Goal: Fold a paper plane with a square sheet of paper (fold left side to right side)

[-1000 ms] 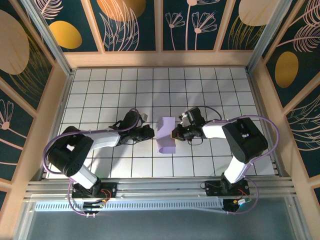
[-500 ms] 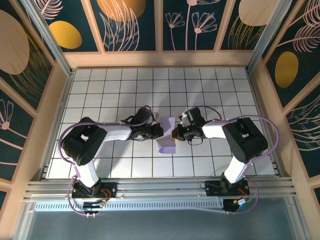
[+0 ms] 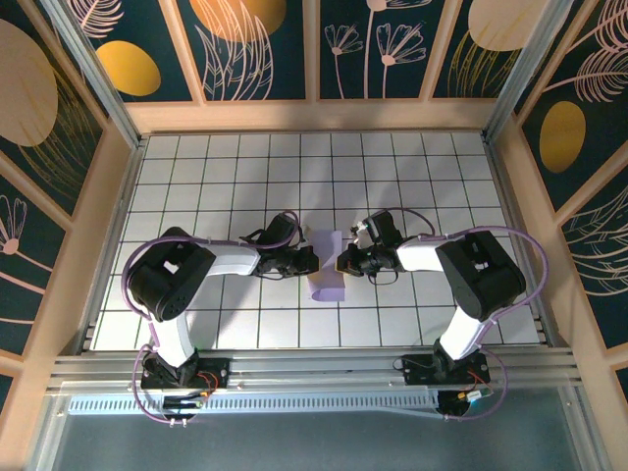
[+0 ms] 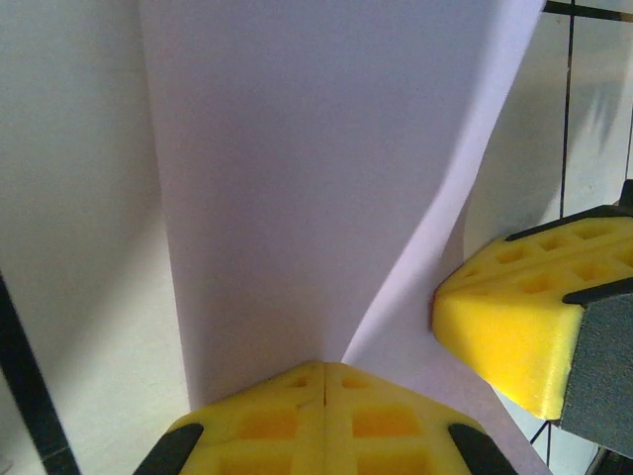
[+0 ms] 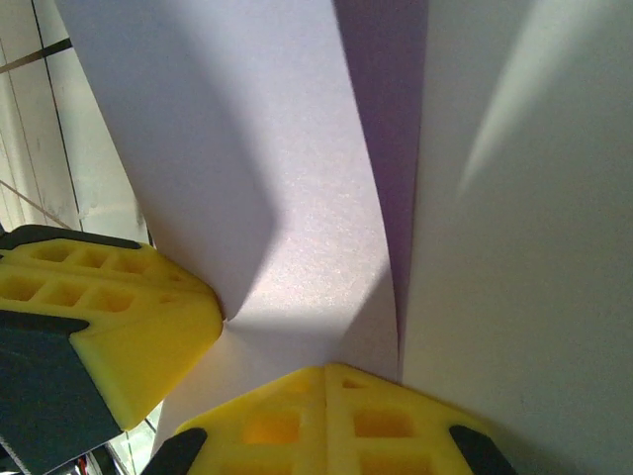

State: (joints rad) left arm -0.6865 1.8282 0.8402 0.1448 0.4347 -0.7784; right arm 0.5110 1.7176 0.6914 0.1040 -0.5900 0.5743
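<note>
Lavender paper (image 3: 328, 267) sits at the middle of the tiled table (image 3: 216, 177), partly folded and curving up off the surface. The left gripper (image 3: 311, 261) presses down near its left edge with jaws closed. The right gripper (image 3: 343, 263) rests on it near the right edge likewise, close beside it.

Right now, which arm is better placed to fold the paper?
Probably the left arm: its shut jaws press near the paper's left edge, the side already folded over. The right arm sits opposite.

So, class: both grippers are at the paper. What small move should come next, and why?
Probably the shut left gripper should press along the fold: the square sheet of paper bows up, uncreased, with the shut right gripper against it.
</note>
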